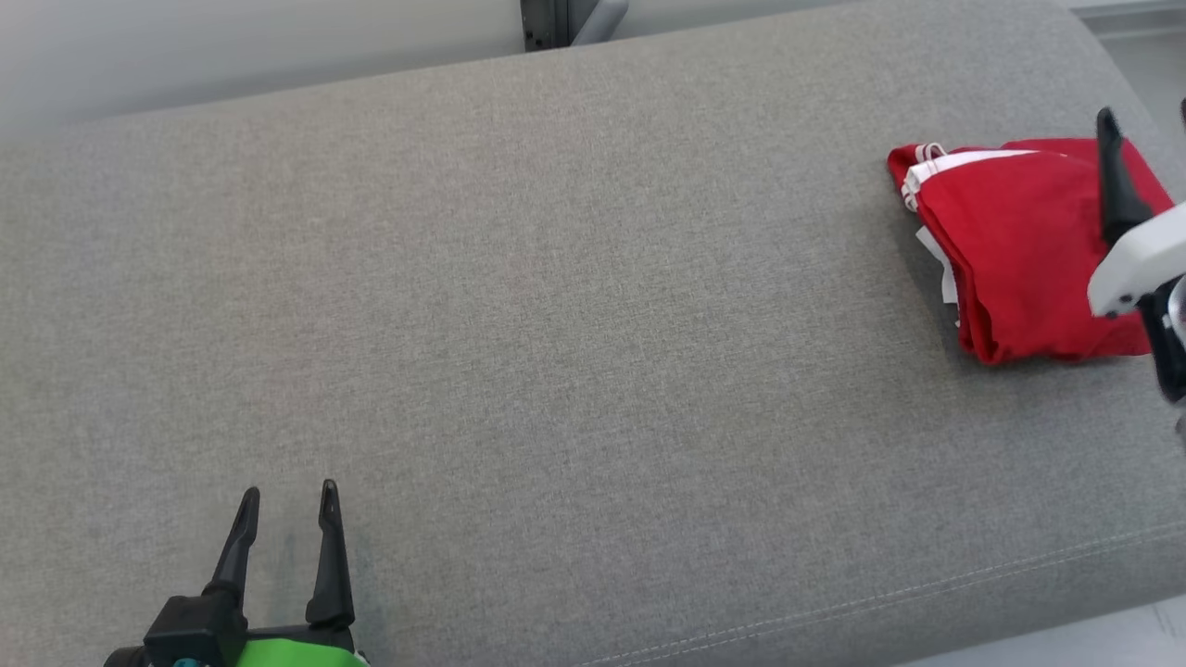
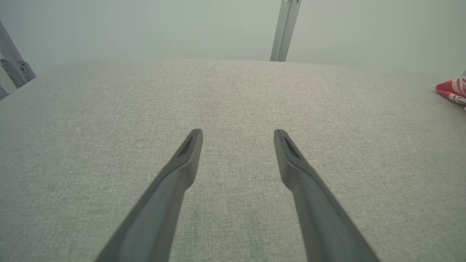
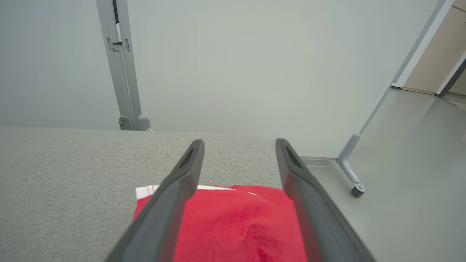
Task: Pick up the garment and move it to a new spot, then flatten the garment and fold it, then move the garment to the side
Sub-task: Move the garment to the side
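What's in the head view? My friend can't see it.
A folded red garment with white trim lies far right on a gray cushion, the right gripper open over it. The left gripper sits open, lower left.

looks like a test lab setup tbh, pale partition panels (image 3: 255, 72), metal posts (image 3: 122, 72) on little feet (image 3: 350, 171), bare glossy grey floor (image 3: 411, 163), one big grey fabric cushion (image 1: 556, 324)

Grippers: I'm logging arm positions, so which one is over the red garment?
The right gripper, open above the folded red garment; the left gripper sits far off over the grey cushion.
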Robot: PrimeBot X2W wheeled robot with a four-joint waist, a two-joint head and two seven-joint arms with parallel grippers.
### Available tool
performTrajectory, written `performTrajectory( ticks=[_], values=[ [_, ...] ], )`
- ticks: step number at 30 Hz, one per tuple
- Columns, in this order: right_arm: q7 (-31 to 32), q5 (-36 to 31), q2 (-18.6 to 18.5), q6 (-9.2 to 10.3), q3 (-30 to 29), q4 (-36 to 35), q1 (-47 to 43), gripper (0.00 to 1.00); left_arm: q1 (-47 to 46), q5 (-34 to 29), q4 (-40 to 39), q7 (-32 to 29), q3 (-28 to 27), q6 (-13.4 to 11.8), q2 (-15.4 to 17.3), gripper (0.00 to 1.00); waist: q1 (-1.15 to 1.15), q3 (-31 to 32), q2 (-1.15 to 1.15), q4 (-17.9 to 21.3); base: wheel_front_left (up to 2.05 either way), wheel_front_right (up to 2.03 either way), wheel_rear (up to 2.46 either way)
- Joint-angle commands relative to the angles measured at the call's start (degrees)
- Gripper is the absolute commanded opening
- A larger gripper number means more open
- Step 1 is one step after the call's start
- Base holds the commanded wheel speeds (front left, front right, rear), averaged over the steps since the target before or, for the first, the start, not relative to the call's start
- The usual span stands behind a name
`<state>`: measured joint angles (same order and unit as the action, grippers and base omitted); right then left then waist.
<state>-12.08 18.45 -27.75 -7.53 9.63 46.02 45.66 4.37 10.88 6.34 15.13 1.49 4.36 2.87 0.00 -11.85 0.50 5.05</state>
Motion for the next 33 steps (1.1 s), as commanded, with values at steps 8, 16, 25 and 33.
performTrajectory(
  ticks=[8,16,25,33],
  values=[
    [-3.1,-3.4,7.4,0.1,-7.1,-14.8,-21.6,1.0,2.8,-0.5,1.3,0.0,-2.5,-1.0,0.1,1.0,0.0,7.5,-0.5,-1.4,0.0,0.0,0.0],
    [-3.1,-16.3,20.6,0.1,-17.2,-31.5,-39.6,1.0,3.2,-1.3,4.1,0.0,-2.0,0.7,0.1,1.0,0.0,9.6,-0.5,-2.9,0.0,0.0,0.0],
    [-3.1,-23.0,24.5,0.1,-15.8,-34.6,-46.8,1.0,2.8,-0.4,6.5,0.0,-2.4,2.2,0.1,1.0,0.0,11.6,-0.5,-3.3,0.0,0.0,0.0],
    [-3.1,-22.6,24.8,0.1,-15.1,-32.3,-47.0,1.0,2.5,0.0,7.5,0.0,-2.7,2.6,0.1,1.0,0.0,12.1,-0.5,-4.2,0.0,0.0,0.0]
  ],
)
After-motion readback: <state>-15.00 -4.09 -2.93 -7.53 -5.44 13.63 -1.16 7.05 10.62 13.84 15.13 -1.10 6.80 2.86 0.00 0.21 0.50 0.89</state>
